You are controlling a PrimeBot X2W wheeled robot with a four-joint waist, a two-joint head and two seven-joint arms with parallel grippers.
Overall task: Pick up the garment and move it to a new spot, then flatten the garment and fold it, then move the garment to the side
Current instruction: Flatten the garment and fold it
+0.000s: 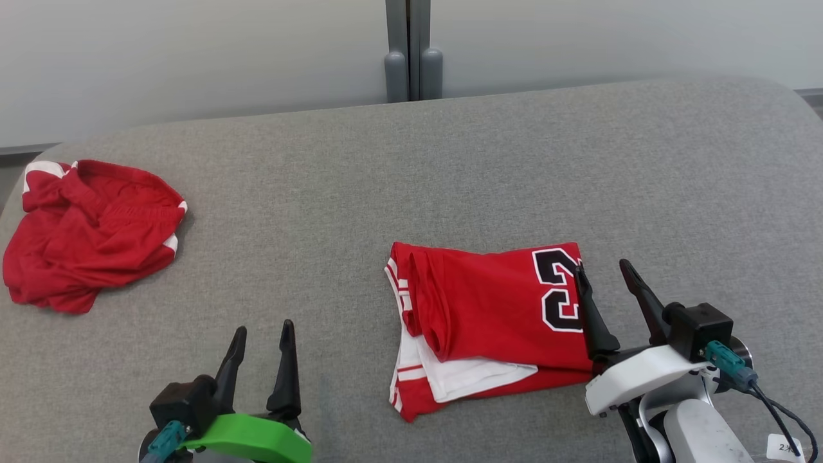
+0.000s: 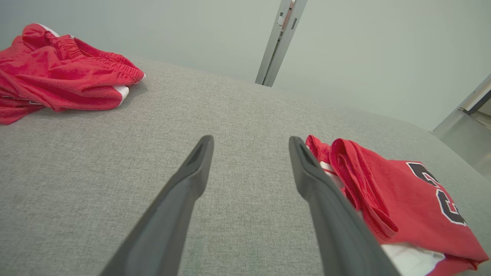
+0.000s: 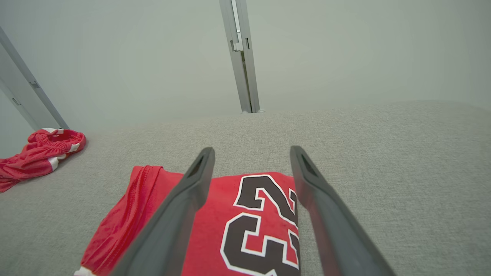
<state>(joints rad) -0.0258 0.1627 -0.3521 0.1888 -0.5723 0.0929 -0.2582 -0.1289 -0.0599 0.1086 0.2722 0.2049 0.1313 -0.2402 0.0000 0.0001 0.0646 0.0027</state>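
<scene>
Head view: the folded jersey (image 1: pixel 488 315) lies right of centre on the grey surface (image 1: pixel 450 161), crumpled red shorts (image 1: pixel 90 235) at the upper left. The left gripper (image 1: pixel 263 329) sits at the lower left and the right gripper (image 1: pixel 603 267) at the jersey's right edge, both spread wide and empty.

Left wrist view: open fingers over bare cloth, jersey at the lower right.

Right wrist view: open fingers straddle the jersey's numbered edge.

Folding looks done. Next comes the move aside, which calls for pinching all the layers together.
</scene>
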